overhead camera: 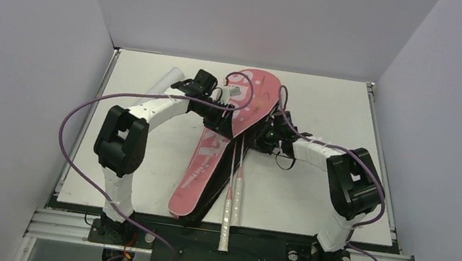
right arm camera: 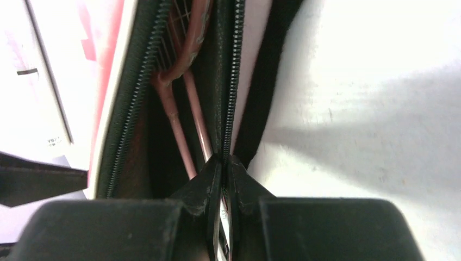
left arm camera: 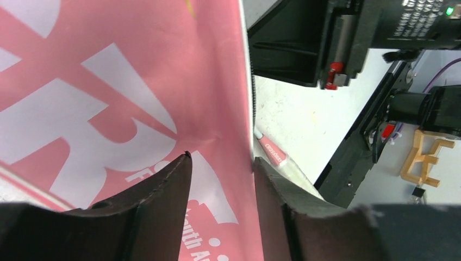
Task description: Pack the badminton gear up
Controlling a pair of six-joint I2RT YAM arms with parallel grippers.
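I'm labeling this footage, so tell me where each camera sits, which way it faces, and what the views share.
Top external: above and behind, looking down on the table, both arms, the pink cover.
Left wrist: on the left gripper, facing the cover's printed face, fingers open at its edge.
Right wrist: on the right gripper, facing the open zipper, rackets inside.
Shared: the cover.

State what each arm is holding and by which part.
Left gripper holds nothing, open at the edge of the pink cover's upper flap. Right gripper is shut on the cover's lower zipper edge.
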